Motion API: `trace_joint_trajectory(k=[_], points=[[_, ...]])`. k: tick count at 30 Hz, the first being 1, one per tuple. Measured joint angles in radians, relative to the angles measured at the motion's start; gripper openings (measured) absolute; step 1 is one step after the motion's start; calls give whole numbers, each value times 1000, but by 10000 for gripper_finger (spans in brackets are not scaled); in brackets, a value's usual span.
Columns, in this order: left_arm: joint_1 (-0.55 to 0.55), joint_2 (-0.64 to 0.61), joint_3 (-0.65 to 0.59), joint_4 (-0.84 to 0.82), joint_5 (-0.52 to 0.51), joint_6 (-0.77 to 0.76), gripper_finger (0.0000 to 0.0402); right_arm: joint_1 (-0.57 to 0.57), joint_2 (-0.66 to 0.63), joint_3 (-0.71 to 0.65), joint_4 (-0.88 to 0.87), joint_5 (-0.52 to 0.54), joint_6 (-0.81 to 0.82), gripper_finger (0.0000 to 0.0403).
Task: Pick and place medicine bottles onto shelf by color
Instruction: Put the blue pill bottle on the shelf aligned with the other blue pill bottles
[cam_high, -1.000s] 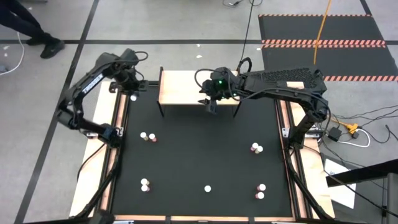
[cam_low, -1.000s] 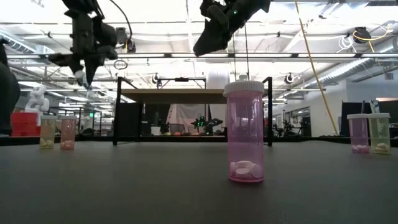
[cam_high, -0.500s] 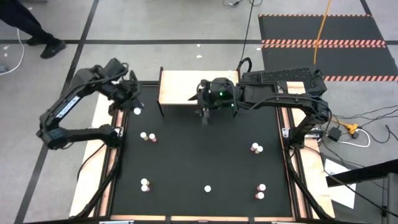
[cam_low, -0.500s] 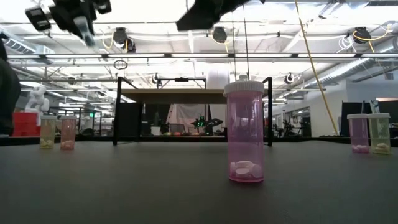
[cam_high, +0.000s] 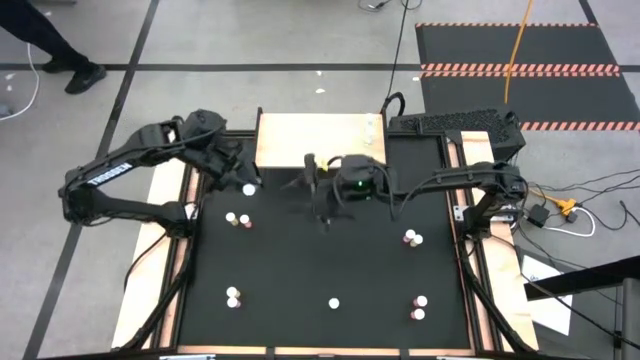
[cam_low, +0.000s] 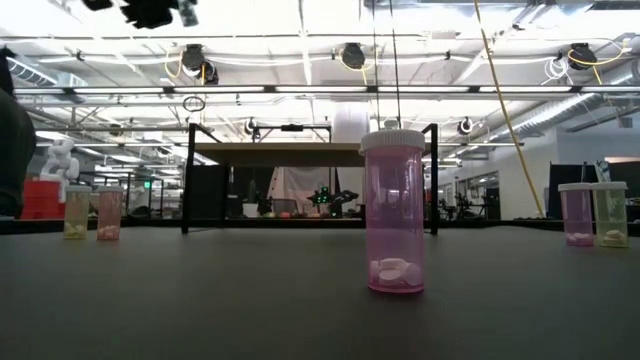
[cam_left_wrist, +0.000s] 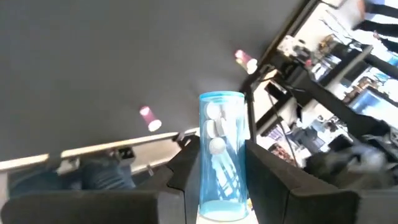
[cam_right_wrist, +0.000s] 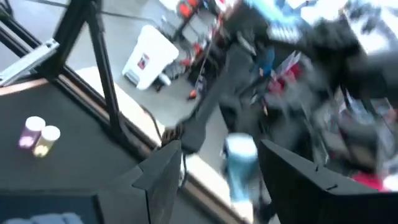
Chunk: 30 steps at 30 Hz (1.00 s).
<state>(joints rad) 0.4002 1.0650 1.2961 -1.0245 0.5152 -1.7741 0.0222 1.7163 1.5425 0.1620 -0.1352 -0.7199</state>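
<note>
1. We see a grey tiled floor (cam_high: 300, 40) crossed by dark seam lines.
2. A black floor mat with red-and-white striped edges (cam_high: 520, 55) lies beyond.
3. Long white ceiling light strips (cam_low: 300, 20) brighten the open hall.
4. A person's dark shoe (cam_high: 84, 74) stands nearby.

A brand name can be read in these views. The left arm (cam_high: 125, 165) carries pale lettering along its upper link in the high view, and the letters read TROSSEN, and a white box (cam_right_wrist: 148, 57) seen in the right wrist view bears a small red mark that is unreadable.
</note>
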Motion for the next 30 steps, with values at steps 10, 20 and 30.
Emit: trace_joint_trajectory(k=[10,20,30], points=[[-146,148,0,200,-35,92,108,127,123,0,149,287,-184,210],[-179,247,0,245,-35,96,108,175,134,0,38,637,-361,210],[-168,260,-2,264,-54,90,108,175,128,0,-89,691,-283,210]])
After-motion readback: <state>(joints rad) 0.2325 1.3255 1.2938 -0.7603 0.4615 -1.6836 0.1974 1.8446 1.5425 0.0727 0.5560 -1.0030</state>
